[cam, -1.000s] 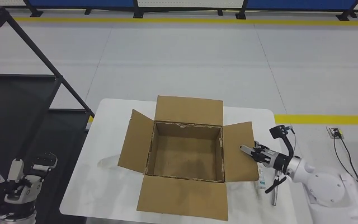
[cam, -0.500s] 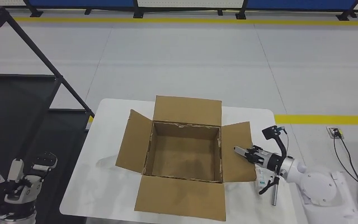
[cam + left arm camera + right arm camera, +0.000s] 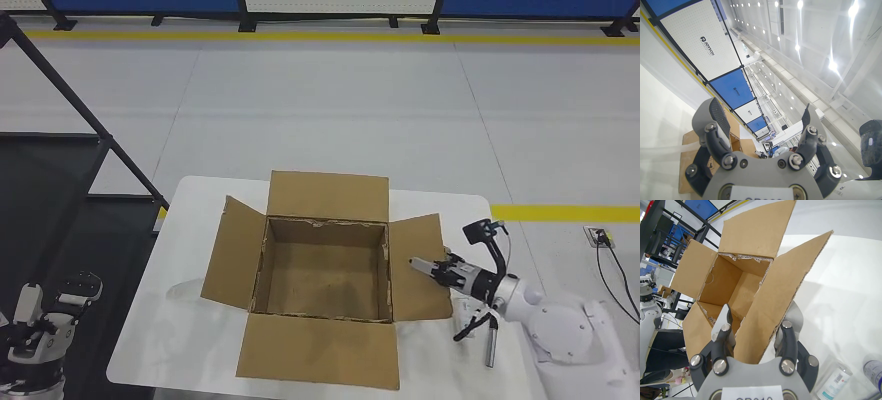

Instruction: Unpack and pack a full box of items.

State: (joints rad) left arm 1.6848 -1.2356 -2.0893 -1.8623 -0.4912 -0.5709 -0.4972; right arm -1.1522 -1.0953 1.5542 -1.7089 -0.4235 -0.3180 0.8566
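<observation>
R gripper (image 3: 760, 313) sat w/ jaws apart astride the right flap (image 3: 791, 275), not clamped; L gripper (image 3: 762, 106) was released too, off-table. Box (image 3: 727, 283) stood empty mid-table w/ a labelled bottle (image 3: 832, 378) beside it. Prob. unpacking was done, so the next move needed backing off the flap & reaching for the bottle.

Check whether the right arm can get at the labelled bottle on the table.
Probably not directly: the right gripper, open, straddles the box's side flap, and the bottle lies back beside its wrist.
</observation>
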